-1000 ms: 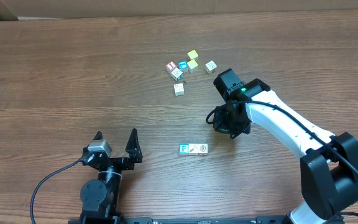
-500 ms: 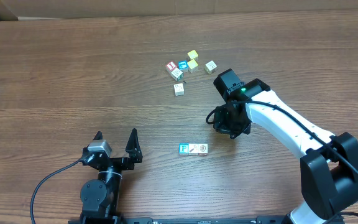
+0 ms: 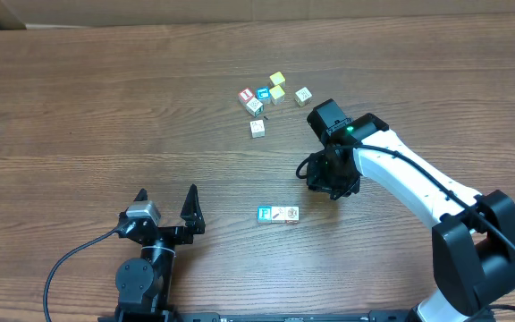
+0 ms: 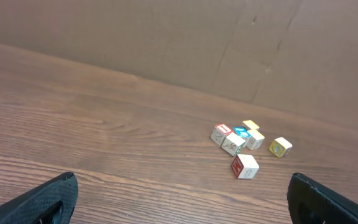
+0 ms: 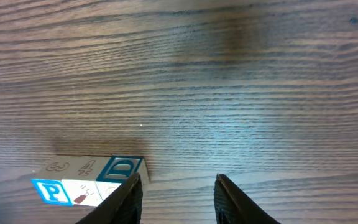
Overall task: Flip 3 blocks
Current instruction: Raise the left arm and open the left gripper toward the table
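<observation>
A brown wood-grain counter (image 3: 105, 107) fills the overhead view, and a plain cardboard wall (image 4: 166, 37) closes off its far edge. The three blocks (image 3: 278, 214) lie in a touching row near the front middle, a blue-and-white one at one end and two cream ones beside it. The right tool (image 5: 178, 178) hangs just beside that row, its jaws partly apart over bare wood with nothing between them. The row sits outside the nearer finger (image 5: 126, 202). The left tool (image 3: 166, 193) stands spread wide and empty, well apart from the row. Farther back a loose group of cubes (image 3: 264, 95) gathers, with a single cube (image 3: 257, 128) a little apart from it. The white right arm (image 3: 409, 174) reaches across the counter's right side.
</observation>
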